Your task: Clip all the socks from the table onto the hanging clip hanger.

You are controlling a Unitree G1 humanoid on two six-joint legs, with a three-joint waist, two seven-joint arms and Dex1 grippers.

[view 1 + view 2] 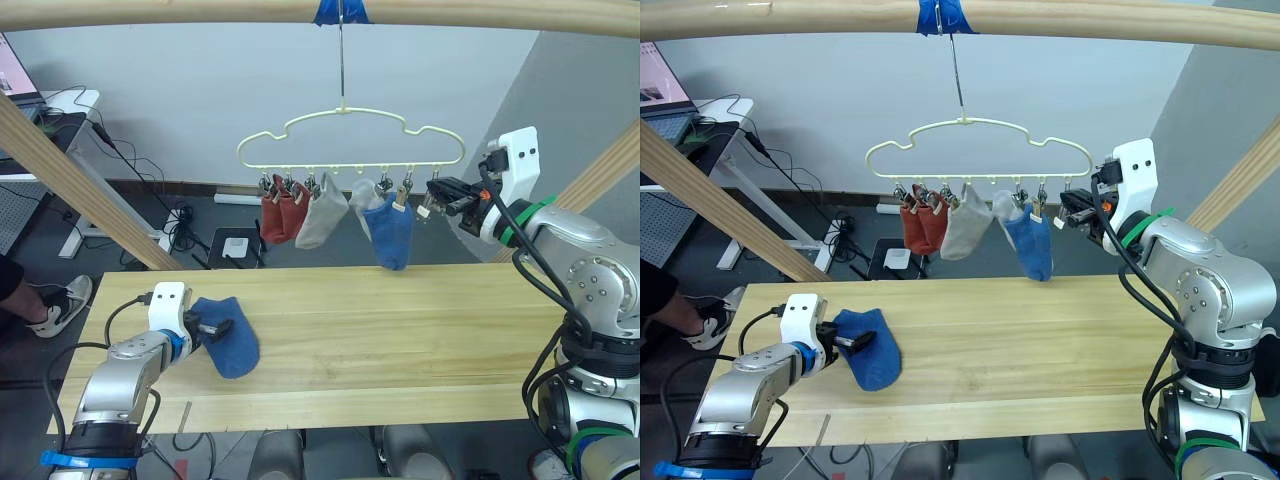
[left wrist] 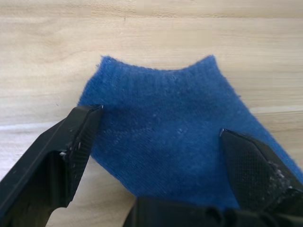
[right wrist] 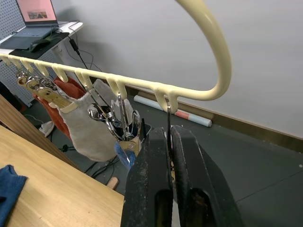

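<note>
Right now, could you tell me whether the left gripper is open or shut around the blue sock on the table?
Open: the left gripper has its black fingers spread on either side of the blue ankle sock, lying flat on the pale wooden table.

socks 6: 2 rust red [image 1: 281, 214] | 2 grey [image 1: 322, 212] | 2 blue [image 1: 228, 335] | clip hanger [image 1: 350, 135] 1 | table [image 1: 400, 340] 1

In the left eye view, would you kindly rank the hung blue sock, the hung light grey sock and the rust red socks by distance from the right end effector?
1. Hung blue sock, nearest the right end effector.
2. Light grey sock, mid-row.
3. Rust red socks, at the row's far left.
</note>
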